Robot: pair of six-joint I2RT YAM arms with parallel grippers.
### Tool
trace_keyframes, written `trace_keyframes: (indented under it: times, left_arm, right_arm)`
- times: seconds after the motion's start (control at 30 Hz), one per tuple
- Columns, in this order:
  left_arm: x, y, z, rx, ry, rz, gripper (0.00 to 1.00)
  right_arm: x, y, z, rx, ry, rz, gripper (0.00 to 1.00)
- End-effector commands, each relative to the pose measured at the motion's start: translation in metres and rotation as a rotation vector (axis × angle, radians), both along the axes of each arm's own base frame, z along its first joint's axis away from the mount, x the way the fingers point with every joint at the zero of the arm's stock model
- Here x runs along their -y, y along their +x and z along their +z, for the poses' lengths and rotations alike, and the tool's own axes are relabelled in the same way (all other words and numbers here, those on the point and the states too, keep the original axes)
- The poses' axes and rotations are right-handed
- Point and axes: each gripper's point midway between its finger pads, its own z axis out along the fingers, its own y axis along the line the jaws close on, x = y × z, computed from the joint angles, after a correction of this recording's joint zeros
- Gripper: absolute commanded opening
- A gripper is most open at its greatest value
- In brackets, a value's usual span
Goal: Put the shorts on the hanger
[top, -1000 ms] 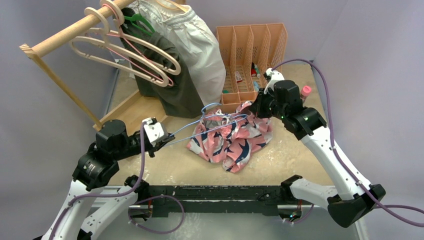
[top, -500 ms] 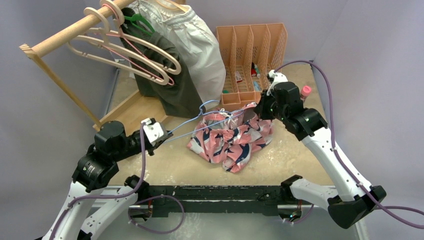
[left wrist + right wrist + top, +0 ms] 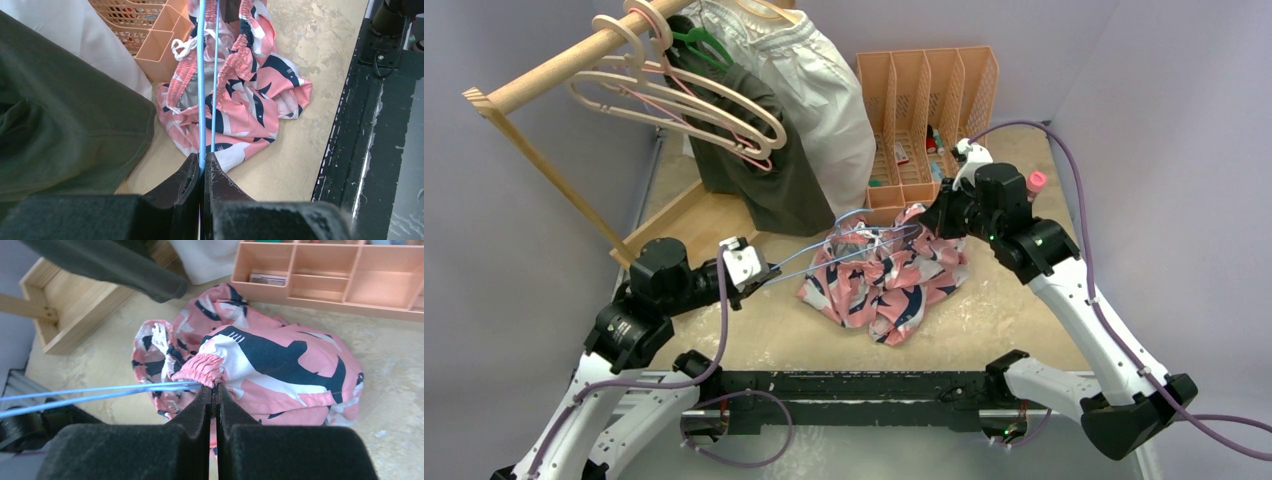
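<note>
The pink shark-print shorts lie bunched in the middle of the table, also in the left wrist view and the right wrist view. The thin light-blue wire hanger reaches from my left gripper into the shorts' waistband; its wires show in the left wrist view and the right wrist view. My left gripper is shut on the hanger's end. My right gripper is shut on the elastic waistband and holds it raised at the hanger's far end.
A wooden rack at the back left carries beige hangers, a green hanger, a dark olive garment and a white garment. An orange divided organizer stands just behind the shorts. A black rail runs along the near edge.
My left gripper has stayed about in place, still holding the hanger. My right gripper stayed about in place, still on the waistband.
</note>
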Motion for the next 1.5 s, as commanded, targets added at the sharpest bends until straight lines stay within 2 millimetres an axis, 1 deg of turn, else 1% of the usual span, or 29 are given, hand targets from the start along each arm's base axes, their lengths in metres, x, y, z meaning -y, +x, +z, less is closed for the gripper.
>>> trace_keyframes:
  times: [0.0,0.1,0.2,0.3,0.43,0.6,0.77,0.9,0.97,1.1,1.17,1.23,1.37,1.47]
  left_arm:
    - [0.011,0.019,0.029,0.114,-0.106,0.018,0.0]
    - [0.012,0.027,0.034,0.155,-0.153,0.042,0.0]
    - [0.015,0.032,0.038,0.18,-0.204,0.054,0.0]
    - [0.02,0.034,0.039,0.2,-0.234,0.038,0.0]
    - [0.022,0.038,0.038,0.226,-0.256,0.039,0.0]
    - [0.028,0.041,0.034,0.225,-0.262,0.015,0.0]
    - [0.033,0.04,0.03,0.228,-0.284,-0.011,0.0]
    - [0.035,0.043,0.021,0.217,-0.279,-0.011,0.0]
    - [0.036,0.044,0.017,0.213,-0.275,-0.012,0.0]
    - [0.037,0.045,0.015,0.217,-0.292,-0.014,0.0]
    - [0.038,0.043,0.017,0.22,-0.308,-0.022,0.0]
    - [0.039,0.038,0.021,0.229,-0.332,-0.038,0.0]
    - [0.037,0.027,0.035,0.252,-0.405,-0.055,0.0]
    - [0.037,0.021,0.043,0.261,-0.462,-0.069,0.0]
  right_arm:
    - [-0.02,-0.004,0.04,0.094,0.095,0.111,0.0]
    - [-0.027,-0.009,0.046,0.085,0.128,0.147,0.0]
    - [-0.041,-0.02,0.056,0.071,0.2,0.223,0.0]
    - [-0.057,-0.033,0.078,0.081,0.296,0.311,0.0]
    - [-0.067,-0.045,0.106,0.108,0.4,0.372,0.0]
    - [-0.08,-0.058,0.116,0.098,0.48,0.455,0.0]
    - [-0.085,-0.058,0.124,0.108,0.484,0.476,0.0]
    - [-0.093,-0.063,0.138,0.131,0.497,0.499,0.0]
    - [-0.102,-0.066,0.143,0.131,0.513,0.517,0.0]
    - [-0.128,-0.076,0.157,0.146,0.509,0.572,0.0]
    - [-0.133,-0.076,0.158,0.149,0.5,0.579,0.03]
    - [-0.131,-0.07,0.157,0.169,0.479,0.553,0.08]
    - [-0.123,-0.06,0.14,0.225,0.376,0.536,0.21]
    - [-0.12,-0.062,0.135,0.317,0.315,0.592,0.3]
